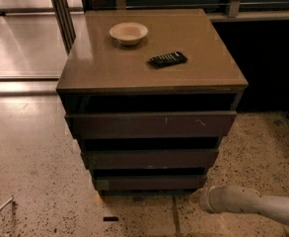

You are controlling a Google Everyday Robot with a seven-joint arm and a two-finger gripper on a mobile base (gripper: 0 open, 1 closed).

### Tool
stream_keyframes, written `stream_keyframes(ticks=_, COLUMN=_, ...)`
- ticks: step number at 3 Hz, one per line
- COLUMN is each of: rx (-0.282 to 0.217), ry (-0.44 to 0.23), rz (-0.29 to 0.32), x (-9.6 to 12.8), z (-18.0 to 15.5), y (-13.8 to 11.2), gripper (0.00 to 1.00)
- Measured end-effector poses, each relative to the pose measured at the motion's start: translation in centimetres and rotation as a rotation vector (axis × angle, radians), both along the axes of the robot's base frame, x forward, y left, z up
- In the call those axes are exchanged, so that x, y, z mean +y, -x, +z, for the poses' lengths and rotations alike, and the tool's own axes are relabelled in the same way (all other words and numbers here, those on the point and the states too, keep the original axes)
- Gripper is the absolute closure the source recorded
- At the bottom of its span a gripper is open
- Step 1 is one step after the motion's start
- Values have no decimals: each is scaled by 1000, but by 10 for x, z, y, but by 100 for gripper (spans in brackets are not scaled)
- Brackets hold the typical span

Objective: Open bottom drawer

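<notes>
The bottom drawer (149, 182) is the slimmest of three dark brown handleless faces on the cabinet, just above the floor, its face standing nearly flush with the frame. My white arm (252, 204) reaches in low from the right. The gripper (199, 195) is at the arm's tip, by the drawer's lower right corner, close to the floor. It is visible against the speckled floor.
The middle drawer (151, 158) and the top drawer (151, 124) with small pale scratches sit above. A pale bowl (128, 33) and a black remote (167, 59) lie on the cabinet top (109, 68). A speckled floor (35, 181) surrounds the cabinet; a dark wall stands to the right.
</notes>
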State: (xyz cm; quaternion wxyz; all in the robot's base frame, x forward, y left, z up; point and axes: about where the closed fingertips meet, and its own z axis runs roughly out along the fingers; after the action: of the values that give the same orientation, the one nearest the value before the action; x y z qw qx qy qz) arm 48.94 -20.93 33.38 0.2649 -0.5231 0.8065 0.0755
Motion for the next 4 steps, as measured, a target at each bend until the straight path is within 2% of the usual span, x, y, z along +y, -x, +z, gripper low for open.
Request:
stream_keyframes(ticks=1, rx=37, ry=-72, rz=15, x=8, z=-70, y=-17, gripper=100)
stream_keyframes(ticks=2, rx=22, ry=-70, rz=-8, x=2, z=-68, y=-27, gripper=100)
stream_keyframes(ticks=4, rx=-29, ry=-22, rz=37, x=3, z=-84, y=-33, gripper=59)
